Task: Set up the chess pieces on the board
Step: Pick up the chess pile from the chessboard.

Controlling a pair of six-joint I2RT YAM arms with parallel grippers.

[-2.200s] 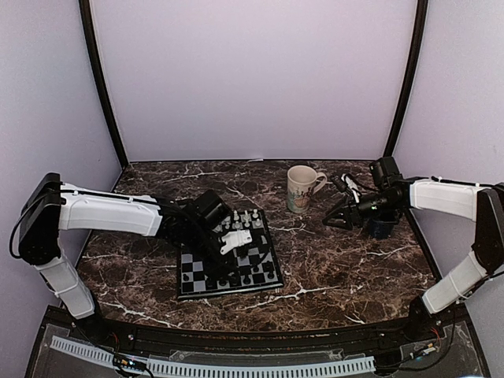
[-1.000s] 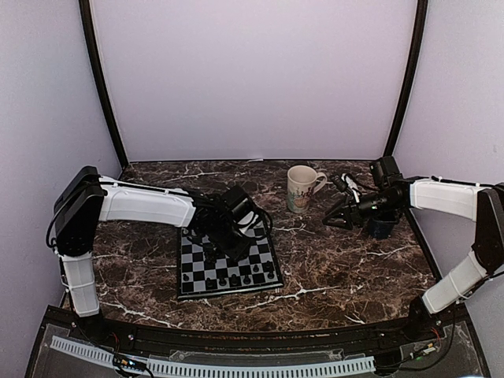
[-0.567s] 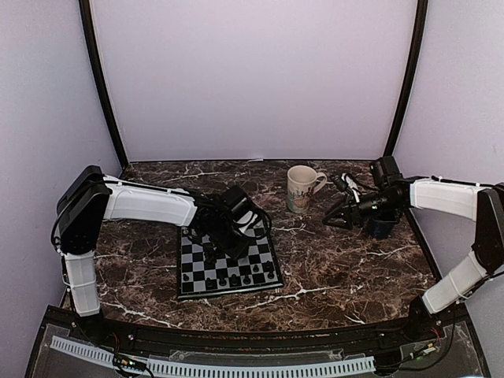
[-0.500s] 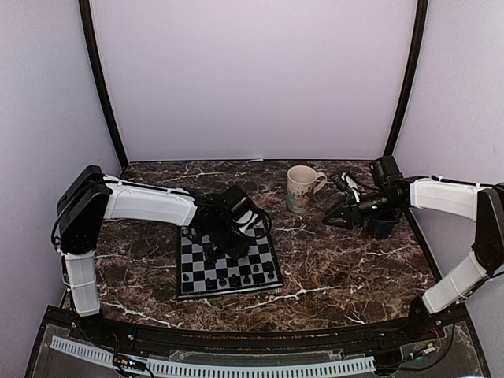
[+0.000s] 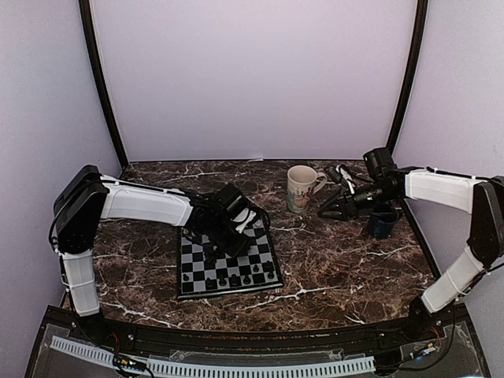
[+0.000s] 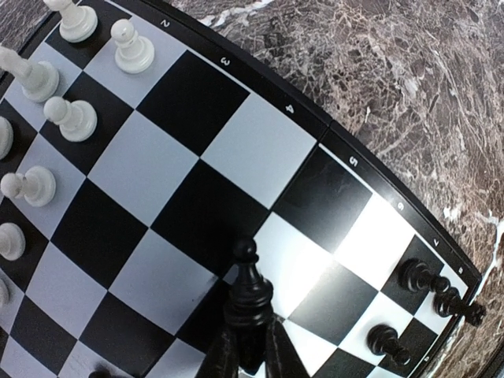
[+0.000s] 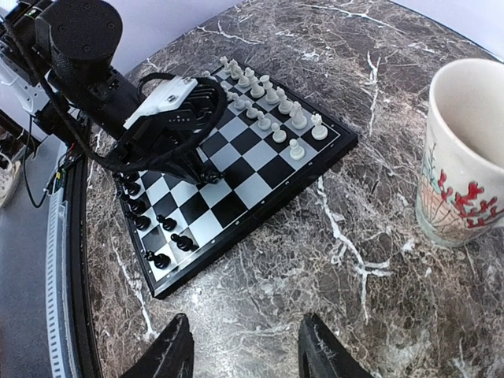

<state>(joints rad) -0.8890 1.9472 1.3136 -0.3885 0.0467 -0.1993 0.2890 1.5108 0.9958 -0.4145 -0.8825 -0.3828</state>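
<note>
Along the near edge of the board point(image 5: 195, 266), black pieces point(image 5: 236, 277) are standing in a row. Over the board's middle, the left arm point(image 5: 146, 206) is reaching in from the board's left side with its wrist bent down. The left claw point(image 6: 249, 350) is pinching narrowly on one tipped black piece point(image 6: 249, 285); I cannot tell whether its foot is touching a square. White pieces point(image 6: 71, 118) are lining the board's far rows. Off the board's far right corner a mug point(image 5: 301, 187) is standing on the tabletop point(image 5: 339, 268). Just past it, the right arm point(image 5: 437, 189) is stretching in, with the right claw point(image 7: 246, 354) partly open and empty. Since half a second ago that claw has been sliding off the dark cup point(image 5: 381, 224) toward the board, while the left arm is barely shifting.
</note>
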